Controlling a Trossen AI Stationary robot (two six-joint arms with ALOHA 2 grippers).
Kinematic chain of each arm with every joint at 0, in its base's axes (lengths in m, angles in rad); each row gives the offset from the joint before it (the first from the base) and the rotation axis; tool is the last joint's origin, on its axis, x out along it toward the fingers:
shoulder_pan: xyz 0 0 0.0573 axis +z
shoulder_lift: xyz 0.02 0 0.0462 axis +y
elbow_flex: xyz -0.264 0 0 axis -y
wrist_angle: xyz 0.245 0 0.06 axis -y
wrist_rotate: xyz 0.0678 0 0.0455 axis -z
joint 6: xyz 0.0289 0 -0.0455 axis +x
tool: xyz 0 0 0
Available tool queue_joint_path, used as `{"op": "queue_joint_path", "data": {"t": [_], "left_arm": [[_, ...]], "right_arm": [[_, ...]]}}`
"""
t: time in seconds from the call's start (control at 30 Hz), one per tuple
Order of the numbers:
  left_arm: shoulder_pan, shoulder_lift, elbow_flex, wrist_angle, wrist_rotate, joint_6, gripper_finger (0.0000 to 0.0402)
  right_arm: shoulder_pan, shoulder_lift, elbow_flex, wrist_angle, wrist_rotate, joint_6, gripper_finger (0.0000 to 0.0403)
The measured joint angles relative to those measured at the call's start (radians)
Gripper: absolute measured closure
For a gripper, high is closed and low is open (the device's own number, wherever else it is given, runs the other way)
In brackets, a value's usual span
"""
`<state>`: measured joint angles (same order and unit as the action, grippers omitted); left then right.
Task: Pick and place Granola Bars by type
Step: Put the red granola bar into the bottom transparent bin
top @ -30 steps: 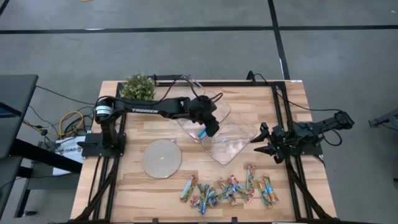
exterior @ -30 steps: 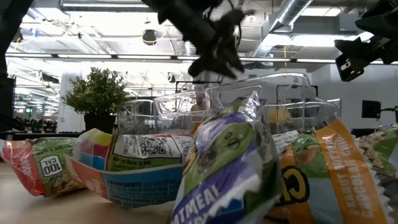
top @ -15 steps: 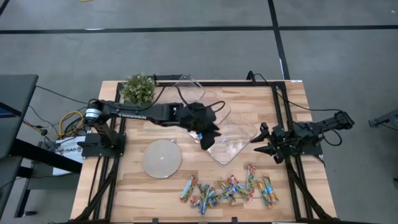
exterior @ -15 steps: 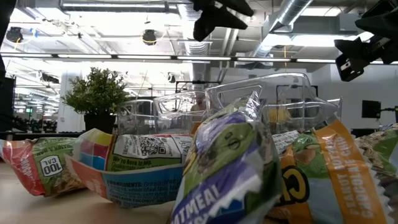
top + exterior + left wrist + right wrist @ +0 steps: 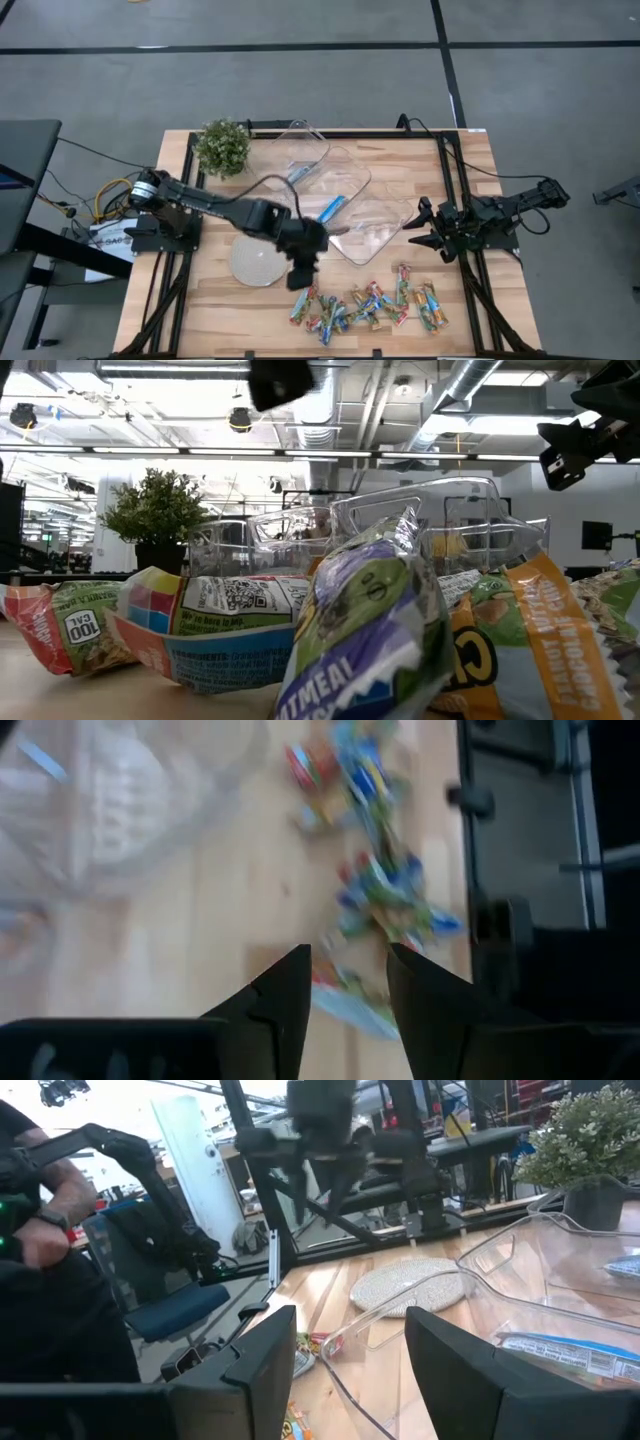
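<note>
The step in hand looks like a reach for the next bar: the left gripper [image 5: 303, 273] hangs over the table's 6 o'clock area, jaws apart and empty, well above the heap of small foil-wrapped granola bars [image 5: 365, 305], multicoloured and blue-and-white. One blue-and-white wrapped bar [image 5: 332, 208] already lies in a clear plastic tray [image 5: 352, 172] near the centre. Next it likely must descend and straddle one bar. The left arm stretches high over the edge of the round grey disc [image 5: 253, 262]; the right gripper [image 5: 420, 232] waits at 3 o'clock, jaws apart.
</note>
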<state>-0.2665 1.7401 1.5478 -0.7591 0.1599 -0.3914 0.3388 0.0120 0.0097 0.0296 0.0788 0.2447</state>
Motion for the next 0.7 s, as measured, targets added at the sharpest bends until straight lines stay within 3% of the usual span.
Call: {"op": "queue_joint_path", "data": {"t": [0.27,0.43,0.7], "left_arm": [[-0.124,0.000,0.000,-0.122,-0.029,-0.149,0.0277],[-0.181,0.010,-0.002,-0.176,-0.179,-0.237,0.0277],[-0.233,0.014,-0.002,-0.175,-0.339,-0.520,0.0277]], "right_arm": [[0.000,0.000,0.000,0.000,0.000,0.000,0.0219],[0.000,0.000,0.000,0.000,0.000,0.000,0.0219],[0.000,0.000,0.000,0.000,0.000,0.000,0.0219]]}}
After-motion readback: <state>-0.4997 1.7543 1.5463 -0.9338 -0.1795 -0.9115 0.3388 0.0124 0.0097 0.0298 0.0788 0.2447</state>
